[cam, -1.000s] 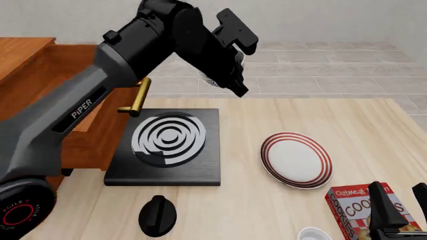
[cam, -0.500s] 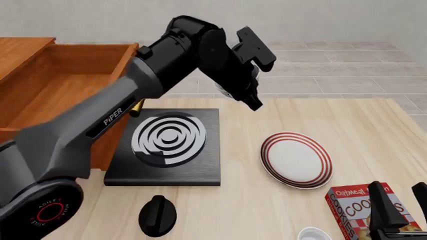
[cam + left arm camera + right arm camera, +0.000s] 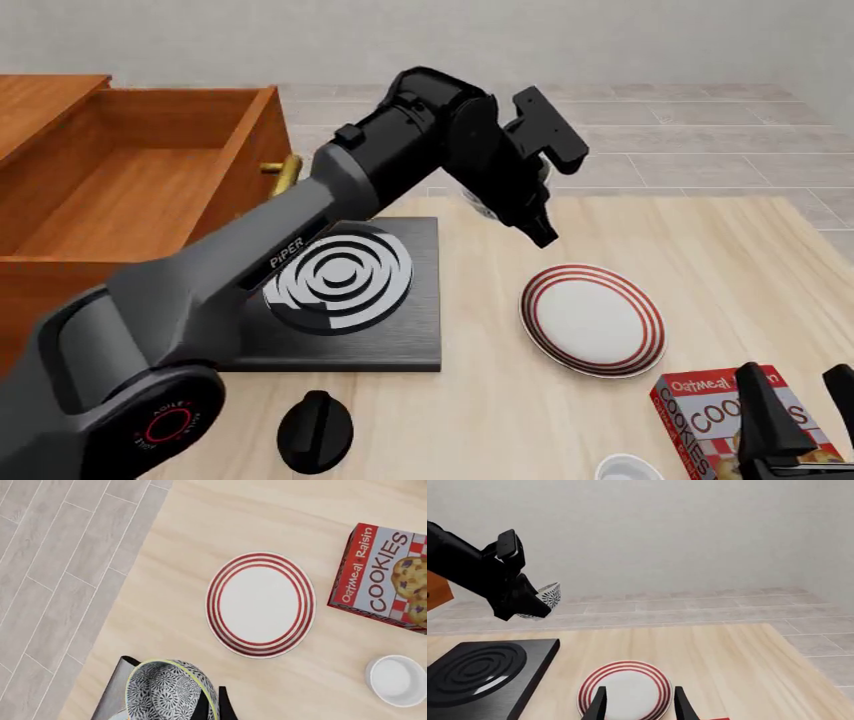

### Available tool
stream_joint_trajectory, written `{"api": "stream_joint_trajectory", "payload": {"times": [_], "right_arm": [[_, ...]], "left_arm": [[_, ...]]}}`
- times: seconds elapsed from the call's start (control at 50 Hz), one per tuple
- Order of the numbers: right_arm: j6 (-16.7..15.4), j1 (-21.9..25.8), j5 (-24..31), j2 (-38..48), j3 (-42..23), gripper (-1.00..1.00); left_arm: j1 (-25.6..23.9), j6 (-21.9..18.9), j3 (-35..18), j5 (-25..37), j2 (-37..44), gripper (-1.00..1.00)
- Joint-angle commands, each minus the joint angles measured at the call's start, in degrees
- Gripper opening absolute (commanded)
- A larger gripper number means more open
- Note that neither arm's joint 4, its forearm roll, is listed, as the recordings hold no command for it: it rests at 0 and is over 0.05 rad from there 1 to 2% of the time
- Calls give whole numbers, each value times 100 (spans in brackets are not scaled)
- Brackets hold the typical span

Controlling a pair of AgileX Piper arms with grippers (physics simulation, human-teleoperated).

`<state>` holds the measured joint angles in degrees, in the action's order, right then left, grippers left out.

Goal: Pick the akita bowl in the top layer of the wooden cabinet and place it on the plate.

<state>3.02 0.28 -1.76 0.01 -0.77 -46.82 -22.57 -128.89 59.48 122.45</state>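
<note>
Bowl (image 3: 170, 690) hangs above the bench short of the plate (image 3: 260, 605), its rim pinched by the left fingers (image 3: 223, 707); likely rigid, glazed, slippery, breakable. Right fingers (image 3: 684, 705) stand apart

Grey left arm (image 3: 240, 290) bears white "PiPER" lettering, a red-ringed base joint and glossy black wrist housing.

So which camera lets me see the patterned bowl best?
The left wrist view: the akita bowl is close, showing its patterned inside, pinched by the left gripper. The right wrist view shows a small far glimpse. The front view hides nearly all of it behind the arm.
</note>
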Motion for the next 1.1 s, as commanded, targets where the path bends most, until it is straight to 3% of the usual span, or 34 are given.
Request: {"api": "stream_joint_trajectory", "payload": {"times": [0.02, 0.16, 0.74, 1.1], "right_arm": [[6, 1, -6, 0, 1, 100], [13, -3, -7, 0, 1, 100], [19, -6, 23, 0, 1, 100], [-38, 40, 47, 0, 12, 100]], "left_arm": [[-131, 24, -173, -27, 217, -100], [-243, 31, -240, -54, 349, -100], [-645, 402, -1428, 319, 1278, -100], [-798, 633, -2958, 914, 2200, -100]]}}
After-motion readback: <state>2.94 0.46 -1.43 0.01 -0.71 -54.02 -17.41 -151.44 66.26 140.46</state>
